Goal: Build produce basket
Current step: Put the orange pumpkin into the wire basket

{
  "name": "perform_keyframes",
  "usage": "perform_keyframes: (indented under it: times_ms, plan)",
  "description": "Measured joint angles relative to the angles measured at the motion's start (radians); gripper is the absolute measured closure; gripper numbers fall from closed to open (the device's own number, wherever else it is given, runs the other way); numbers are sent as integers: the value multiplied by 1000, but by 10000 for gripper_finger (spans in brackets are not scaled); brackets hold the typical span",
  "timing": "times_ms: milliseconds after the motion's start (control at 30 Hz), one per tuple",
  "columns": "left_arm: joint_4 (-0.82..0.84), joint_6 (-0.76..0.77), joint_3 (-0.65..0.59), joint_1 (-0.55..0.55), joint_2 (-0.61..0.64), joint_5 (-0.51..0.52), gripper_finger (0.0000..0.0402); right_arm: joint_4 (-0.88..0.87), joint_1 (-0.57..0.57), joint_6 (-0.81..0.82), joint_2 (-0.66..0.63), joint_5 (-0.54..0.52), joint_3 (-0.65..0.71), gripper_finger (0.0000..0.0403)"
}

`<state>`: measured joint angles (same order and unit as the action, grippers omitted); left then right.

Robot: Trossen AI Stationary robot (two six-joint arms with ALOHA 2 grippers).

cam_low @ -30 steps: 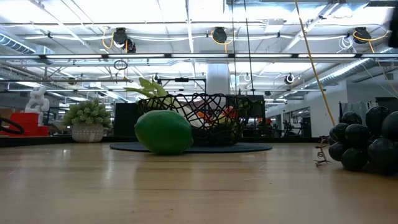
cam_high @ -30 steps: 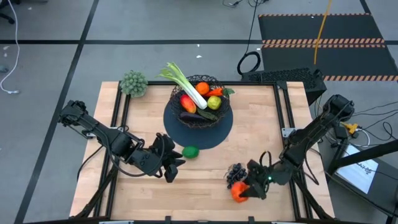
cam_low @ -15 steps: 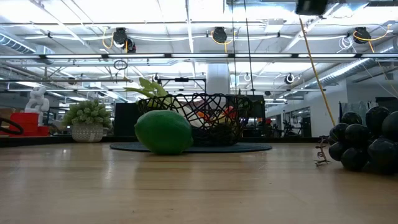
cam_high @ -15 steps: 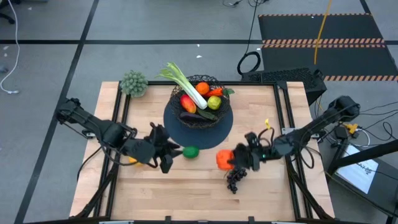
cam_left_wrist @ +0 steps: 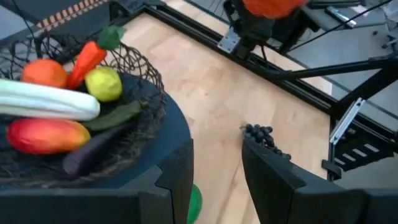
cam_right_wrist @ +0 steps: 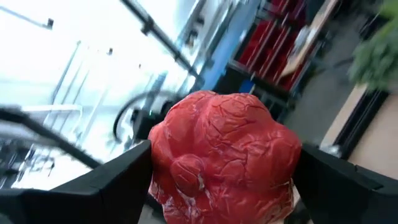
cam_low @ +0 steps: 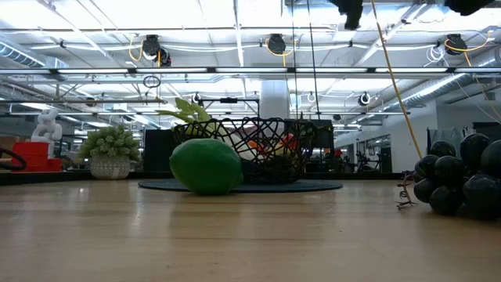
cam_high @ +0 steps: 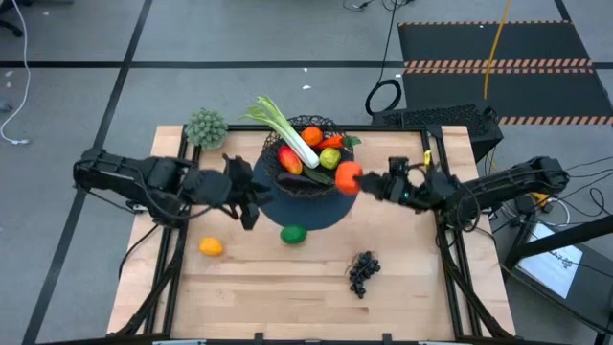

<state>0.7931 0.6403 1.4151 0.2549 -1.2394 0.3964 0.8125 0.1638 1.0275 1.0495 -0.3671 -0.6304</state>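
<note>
Fingers of the right gripper [cam_high: 369,182] are clamped on a red tomato [cam_high: 348,176], which hangs in the air at the right rim of the basket [cam_high: 271,153], not yet released. In the right wrist view the tomato [cam_right_wrist: 222,155] fills the space between both dark fingers [cam_right_wrist: 109,186]. The left gripper [cam_high: 247,192] hovers over the left edge of the dark round mat [cam_high: 337,208], beside the basket, and its fingers [cam_left_wrist: 277,177] stand a little apart with nothing between them. Inside the basket I can see the leek [cam_high: 284,126], an orange [cam_high: 311,135], a carrot [cam_high: 333,142], a yellow-green lemon [cam_high: 329,158], a red-yellow mango [cam_high: 289,157] and a dark long vegetable (perhaps a cucumber, hard to tell). On the surface [cam_high: 287,287] three pieces are left: the lime [cam_high: 294,233] just at the mat's front edge, a small orange-yellow fruit [cam_high: 211,246] to the left, and the grapes [cam_high: 362,270] well apart to the front. I judge the task more than half done.
</note>
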Motion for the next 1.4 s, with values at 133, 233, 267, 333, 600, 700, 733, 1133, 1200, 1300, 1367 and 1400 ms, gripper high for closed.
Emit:
perform_keyframes:
  times_ms: [133,233,267,333,600,700,733,1133,1200,1300,1367,1400]
  plan:
    - [0,-89,0,-72,34,-54,266,9,-84,-7,-24,-3,0,67]
    - [0,-151,0,-122,49,-90,266,16,-136,-18,-33,-14,0,67]
    - [2,-170,0,-136,54,-103,266,14,-149,-14,-36,-26,0,67]
    - [18,-198,0,-156,60,-116,266,14,-171,-12,-38,-34,0,67]
    - [99,-217,0,-197,59,-212,266,8,-239,-51,-38,-104,0,67]
    - [136,-212,0,-197,58,-226,266,6,-244,-92,-38,-104,0,67]
    - [140,-212,0,-200,58,-237,266,7,-243,-111,-38,-103,0,67]
    - [140,-229,0,-282,73,-346,266,-20,-214,-414,-38,-37,0,67]
    - [138,-201,0,-299,70,-343,266,-22,-215,-463,-38,-5,0,67]
    - [134,-177,0,-312,67,-343,266,-33,-214,-476,-38,8,0,67]
    - [134,-145,0,-313,66,-343,266,-34,-217,-434,-40,7,0,67]
    - [134,-118,0,-313,66,-341,266,-32,-221,-406,-41,7,0,67]
